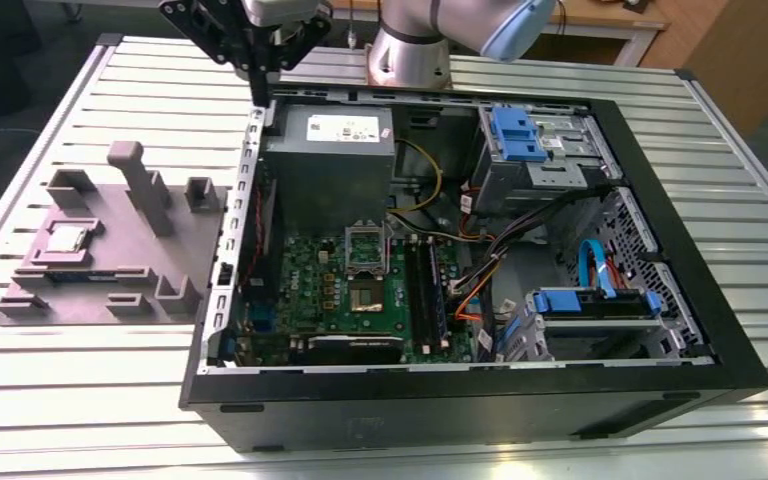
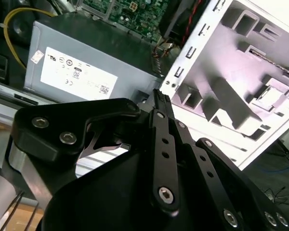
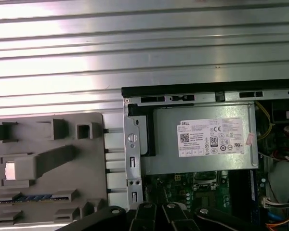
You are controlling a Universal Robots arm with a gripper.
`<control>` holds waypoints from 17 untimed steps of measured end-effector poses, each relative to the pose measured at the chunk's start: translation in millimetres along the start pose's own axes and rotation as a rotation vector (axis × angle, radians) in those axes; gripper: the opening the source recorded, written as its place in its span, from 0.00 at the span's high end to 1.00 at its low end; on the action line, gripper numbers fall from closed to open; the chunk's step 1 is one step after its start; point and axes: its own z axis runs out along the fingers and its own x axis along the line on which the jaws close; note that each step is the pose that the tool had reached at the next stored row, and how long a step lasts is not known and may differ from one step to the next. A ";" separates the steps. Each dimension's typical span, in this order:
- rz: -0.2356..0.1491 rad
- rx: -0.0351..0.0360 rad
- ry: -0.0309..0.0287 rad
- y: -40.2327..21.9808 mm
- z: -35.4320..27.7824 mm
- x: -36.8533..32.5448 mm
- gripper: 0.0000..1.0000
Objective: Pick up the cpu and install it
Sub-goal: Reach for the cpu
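Cpu (image 1: 67, 238) — one only — rests on the grey fixture (image 1: 191, 255).

Hard glare outside, gloom inside

Your first wrist view shows the slatted table (image 3: 135, 29) blown white; the second wrist view bleaches the grey fixture (image 2: 279, 48) violet; the computer case (image 1: 491, 405) is dim inside.

Slatted metal table (image 1: 64, 400). Open black computer case (image 1: 464, 412), lying flat, holding:
- grey power supply (image 1: 324, 170) with white label
- green motherboard (image 1: 311, 290)
- 2 blue brackets (image 1: 515, 133), probably drive carriers

Grey moulded fixture (image 1: 157, 255) just beside the case, on the exterior view's left.
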 end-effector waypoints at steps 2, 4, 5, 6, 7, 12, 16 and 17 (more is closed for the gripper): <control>0.000 -0.0001 0.0050 -0.3 0.2 4.3 0.90; 0.000 -0.0006 0.0052 -0.9 0.4 11.9 0.90; 0.000 -0.0007 0.0053 -1.3 0.3 16.4 0.90; 0.000 -0.0009 0.0053 -1.6 0.4 20.9 0.90; 0.000 -0.0011 0.0053 -2.0 0.5 25.7 0.90; 0.000 -0.0013 0.0054 -3.8 0.9 48.2 0.90; 0.000 -0.0015 0.0055 -5.1 1.1 66.5 0.90; 0.000 -0.0016 0.0054 -5.5 1.3 71.0 0.90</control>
